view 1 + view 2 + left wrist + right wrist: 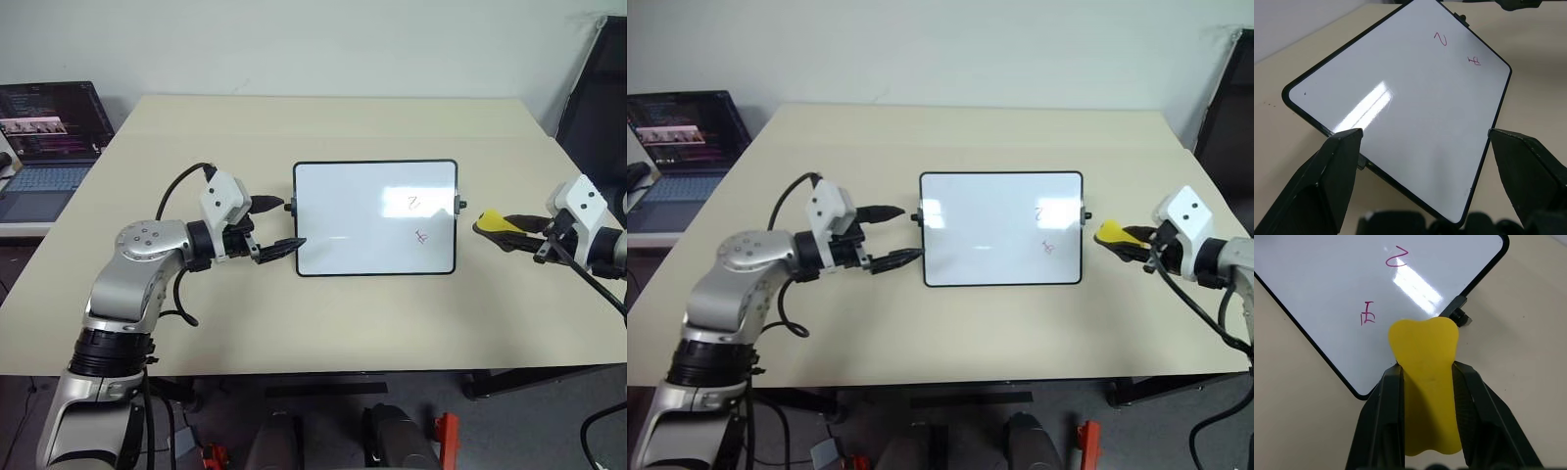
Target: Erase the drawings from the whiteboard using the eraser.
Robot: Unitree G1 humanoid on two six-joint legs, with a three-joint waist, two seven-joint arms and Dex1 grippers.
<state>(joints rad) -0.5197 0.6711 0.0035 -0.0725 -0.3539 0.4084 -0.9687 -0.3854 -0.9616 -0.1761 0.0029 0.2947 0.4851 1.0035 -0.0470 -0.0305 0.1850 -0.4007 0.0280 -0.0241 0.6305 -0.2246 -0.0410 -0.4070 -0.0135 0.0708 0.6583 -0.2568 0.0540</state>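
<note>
Right wrist view showed the right hand (1425, 382) clamped on the eraser (1426, 382) just off the whiteboard (362, 220) — drawings (1367, 313) unerased. Left hand (279, 225) stood apart, straddling the board's left edge on the counter (294, 313).

The open laptop with a lit screen (44, 147) is cut by the head view's left edge; the small red marker squiggles (417, 220) are too small to read there.

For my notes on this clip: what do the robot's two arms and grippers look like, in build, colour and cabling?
Both arms are silver-grey metal with rounded joint housings and black rings at the joints. Each wrist carries a white boxy module with small dark dots. The left gripper and right gripper each have two black, tapered, wedge-shaped fingers. Loose black cables loop from the left forearm and trail below the right wrist.
</note>
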